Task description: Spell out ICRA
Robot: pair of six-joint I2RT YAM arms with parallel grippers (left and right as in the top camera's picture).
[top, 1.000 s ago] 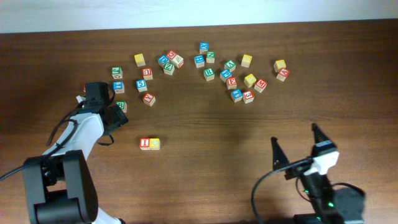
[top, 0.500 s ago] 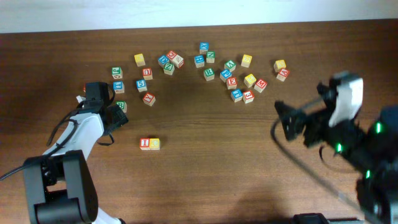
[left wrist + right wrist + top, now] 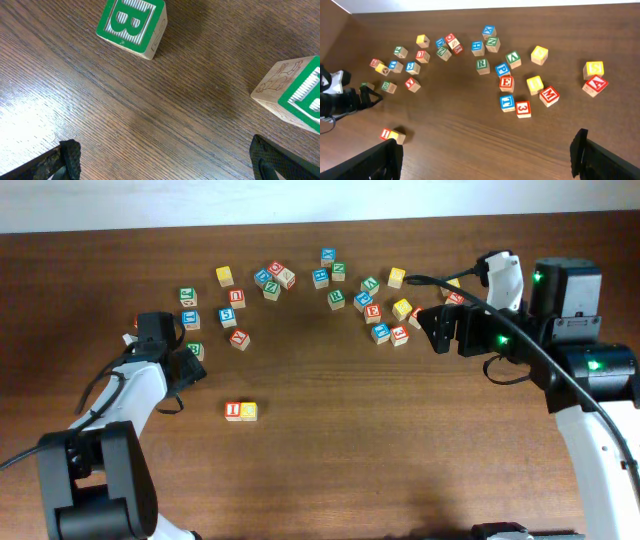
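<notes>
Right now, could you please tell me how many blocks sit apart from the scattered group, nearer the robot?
2: the red I block on the left, and the yellow block touching its right side. None looks hidden.

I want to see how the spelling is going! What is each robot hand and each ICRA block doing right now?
left gripper: open, empty, near the green B block.
right gripper: open, empty, raised.
I block: out front, touching the yellow block.
yellow block: beside the I block.
R block: among the other blocks, untouched.
A block: far side, untouched.
</notes>
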